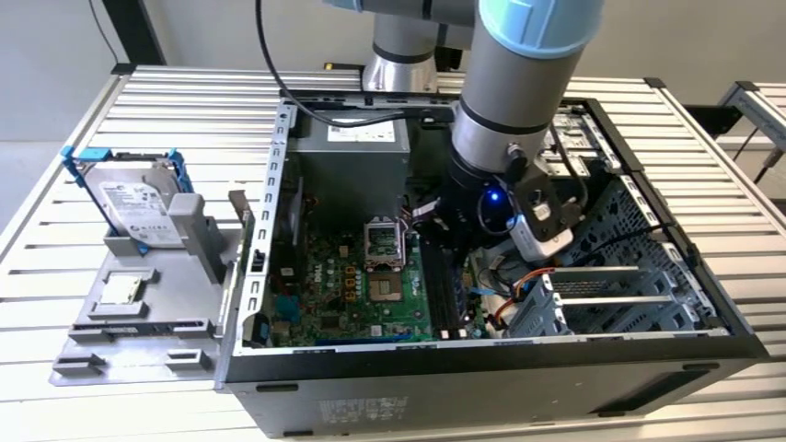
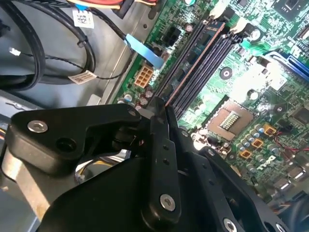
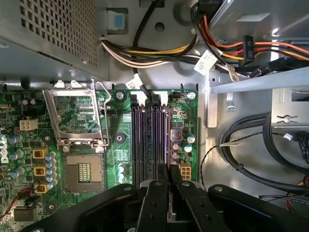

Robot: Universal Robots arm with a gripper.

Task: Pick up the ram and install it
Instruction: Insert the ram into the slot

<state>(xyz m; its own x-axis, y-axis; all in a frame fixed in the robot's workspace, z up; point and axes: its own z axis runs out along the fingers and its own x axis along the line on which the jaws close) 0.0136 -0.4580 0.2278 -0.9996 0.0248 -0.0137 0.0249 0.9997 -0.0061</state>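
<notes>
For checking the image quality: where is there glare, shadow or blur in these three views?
Exterior view: the case interior is shadowed under the arm, and a blue light glows on the wrist. Second wrist view: glare whitens the motherboard; the near gripper is soft. First wrist view: even light, sharp memory slots.

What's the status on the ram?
Gripper shut on ram, low inside the case. Ram standing along the motherboard slots. Cables lie clear to one side.

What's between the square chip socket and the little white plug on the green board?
Small capacitors and orange-yellow coils sit between the square chip socket and the white plug, as the first wrist view shows.
</notes>
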